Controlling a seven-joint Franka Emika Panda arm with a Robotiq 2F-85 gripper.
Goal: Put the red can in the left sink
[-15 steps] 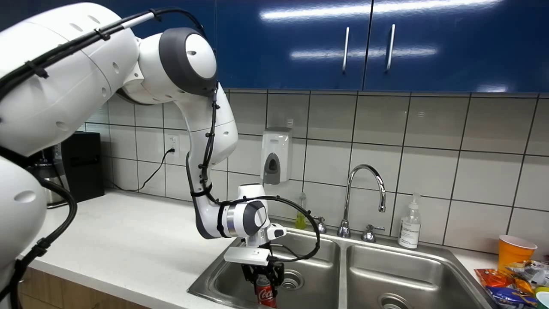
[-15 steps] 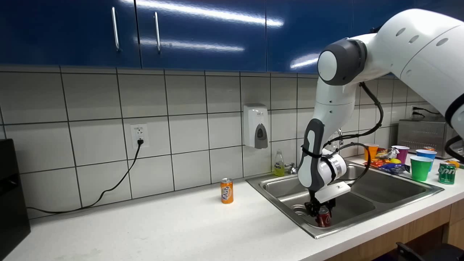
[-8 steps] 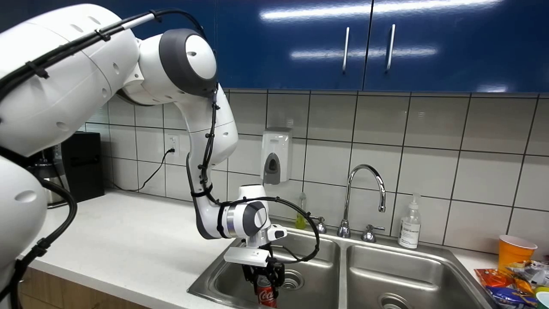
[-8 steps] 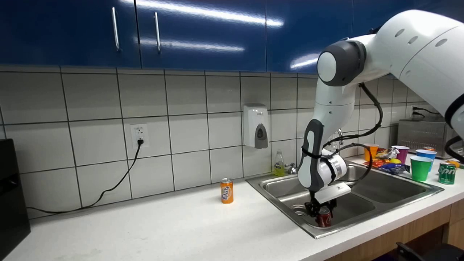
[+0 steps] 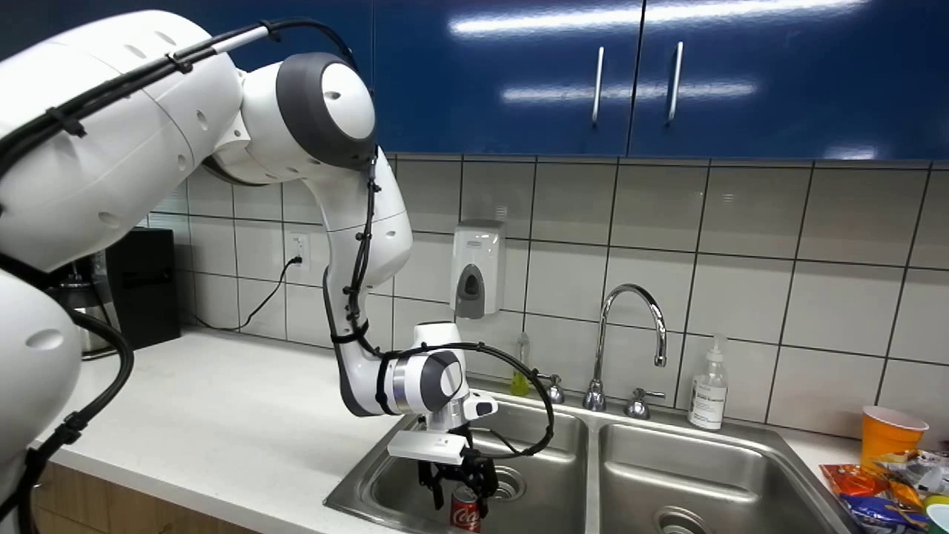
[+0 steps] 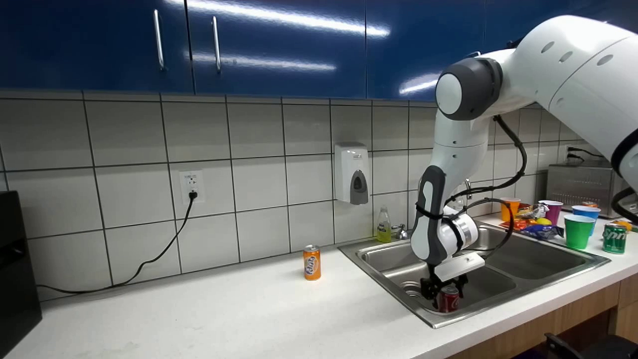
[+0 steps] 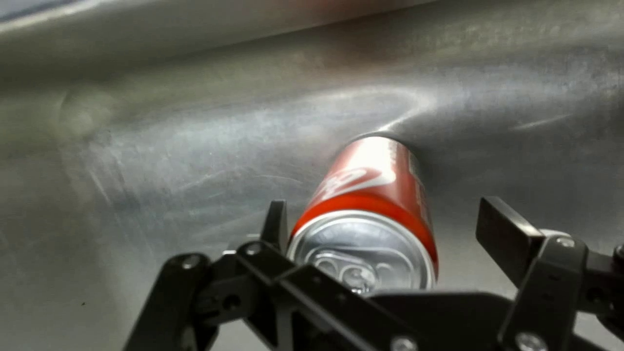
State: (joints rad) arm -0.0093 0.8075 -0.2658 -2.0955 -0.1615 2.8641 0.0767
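The red can (image 7: 375,180), with its silvery top and white marking, stands in the left sink (image 5: 552,475), close to the basin's front wall. My gripper (image 7: 390,229) is open around the can's upper end. In the wrist view the left finger (image 7: 276,225) is right beside the can's rim; whether it touches I cannot tell. A wide gap separates the right finger (image 7: 507,234) from the can. Both exterior views show the gripper (image 5: 460,504) down inside the basin over the can (image 6: 449,300). The front rim hides the can's base in an exterior view.
The twin basin (image 5: 741,475) lies beside this one, past a steel divider. Behind stand the faucet (image 5: 599,348) and a soap bottle (image 5: 708,393). An orange can (image 6: 312,263) sits on the counter (image 6: 224,319). Several cups and snack bags are beyond the sink.
The gripper was shut on the red can; its fingers have now spread apart and let go. The can sits slightly to one side of where it was, and the arm has dipped very slightly.
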